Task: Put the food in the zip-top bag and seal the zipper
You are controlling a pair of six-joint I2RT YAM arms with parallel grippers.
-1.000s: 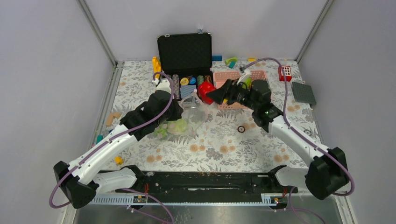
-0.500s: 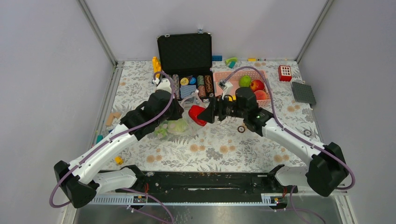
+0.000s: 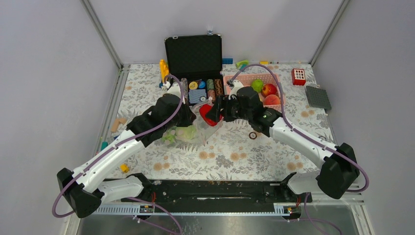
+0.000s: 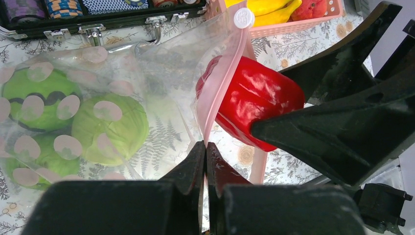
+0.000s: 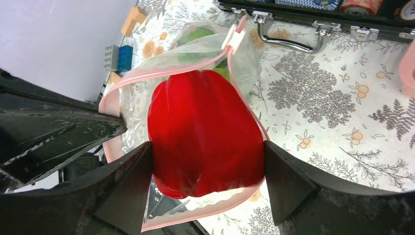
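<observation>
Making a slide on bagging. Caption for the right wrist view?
Right gripper holds a red pepper at the open pink-rimmed mouth of the zip-top bag.

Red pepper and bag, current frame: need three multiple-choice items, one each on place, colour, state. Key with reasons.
1. The red pepper is: A) lying loose, ungripped B) at the mouth of the zip-top bag, held by the right gripper C) fully inside, bag sealed
2. Food already in the bag is: A) green B) yellow C) orange
3. The left gripper is: A) open B) shut on the zipper C) out of view
Key: 1 B, the pink rim rings the gripped pepper. 2 A, cabbages show through the plastic. 3 B, it pinches the pink strip.
</observation>
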